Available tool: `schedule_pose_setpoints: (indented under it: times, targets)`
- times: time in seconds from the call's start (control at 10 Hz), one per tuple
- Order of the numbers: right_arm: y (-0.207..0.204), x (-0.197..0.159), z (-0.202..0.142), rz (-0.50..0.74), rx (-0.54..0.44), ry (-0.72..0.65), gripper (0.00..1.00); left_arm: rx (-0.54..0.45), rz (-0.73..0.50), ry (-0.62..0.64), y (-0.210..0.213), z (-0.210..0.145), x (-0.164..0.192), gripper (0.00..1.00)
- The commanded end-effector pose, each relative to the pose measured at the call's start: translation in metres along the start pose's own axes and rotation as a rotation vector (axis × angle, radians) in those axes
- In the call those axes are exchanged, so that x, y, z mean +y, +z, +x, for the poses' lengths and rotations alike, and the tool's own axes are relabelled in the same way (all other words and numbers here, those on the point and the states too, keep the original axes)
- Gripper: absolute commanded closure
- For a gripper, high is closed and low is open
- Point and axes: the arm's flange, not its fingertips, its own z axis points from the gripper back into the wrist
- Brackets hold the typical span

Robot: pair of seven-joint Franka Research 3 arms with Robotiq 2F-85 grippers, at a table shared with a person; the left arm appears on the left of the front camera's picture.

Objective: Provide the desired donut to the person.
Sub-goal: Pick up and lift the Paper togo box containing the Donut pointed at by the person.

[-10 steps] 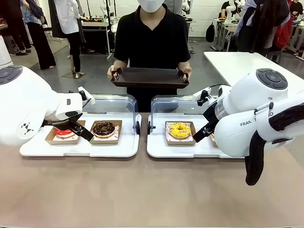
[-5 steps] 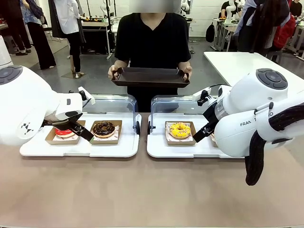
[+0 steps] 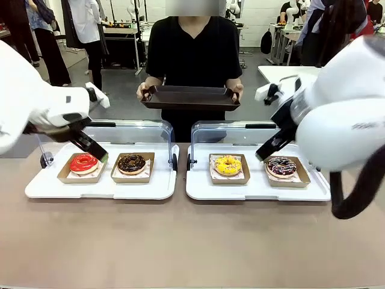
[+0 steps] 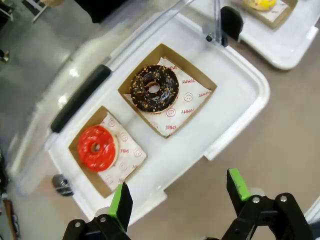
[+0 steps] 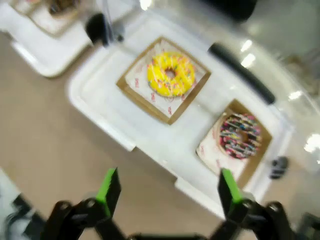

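While both grippers hang open and empty, we judge the task to be at its first step: choosing, no donut picked yet. Left gripper (image 4: 180, 192) rises over the left white tray (image 3: 96, 189), jaws spread, nothing between the green pads (image 4: 118, 200). Right gripper (image 5: 168, 186) rises over the right white tray (image 3: 252, 191), likewise released. Person (image 3: 192, 54) stands at the far side, hands (image 3: 236, 90) on a dark serving tray (image 3: 189, 97) held level; no hand points, so we cannot tell which donut is wanted.

Contents. Left tray: red-glazed donut (image 3: 83, 162) at left, chocolate donut (image 3: 131, 162) with nut crumbs at right, each in its own cardboard boat (image 4: 135, 72) on printed paper. Right tray: yellow donut (image 3: 228, 164) at left, dark sprinkled donut (image 3: 281, 165) at right, same boats. Clear lids (image 3: 141, 129) stand hinged up along the far side of both trays.

Next move, our judgement: keep raising both grippers and draw them back outward, then wait for a cue, lower the nearer gripper over the chosen boat, grip its wall rather than the glaze, and carry it across to the serving tray.
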Motion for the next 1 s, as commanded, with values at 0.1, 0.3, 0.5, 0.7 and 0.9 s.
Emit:
schedule_pose_setpoints:
  times: [0.1, 0.3, 0.5, 0.7, 0.9]
  targets:
    - [0.081, 0.008, 0.008, -0.046, 0.050, 0.049, 0.00, 0.013, 0.004, -0.038, 0.073, 0.004, 0.006, 0.00]
    - [0.111, 0.014, 0.010, -0.080, 0.037, 0.035, 0.00, -0.033, 0.049, -0.033, 0.115, 0.010, 0.007, 0.00]
    - [0.101, 0.015, 0.001, -0.083, 0.057, 0.058, 0.00, -0.100, 0.090, -0.019, 0.129, -0.002, -0.003, 0.00]
    - [0.121, 0.015, 0.009, -0.036, 0.021, 0.050, 0.00, -0.052, 0.027, -0.020, 0.124, 0.012, 0.005, 0.00]
    - [0.121, 0.015, 0.009, -0.036, 0.021, 0.050, 0.00, -0.052, 0.027, -0.020, 0.124, 0.012, 0.005, 0.00]
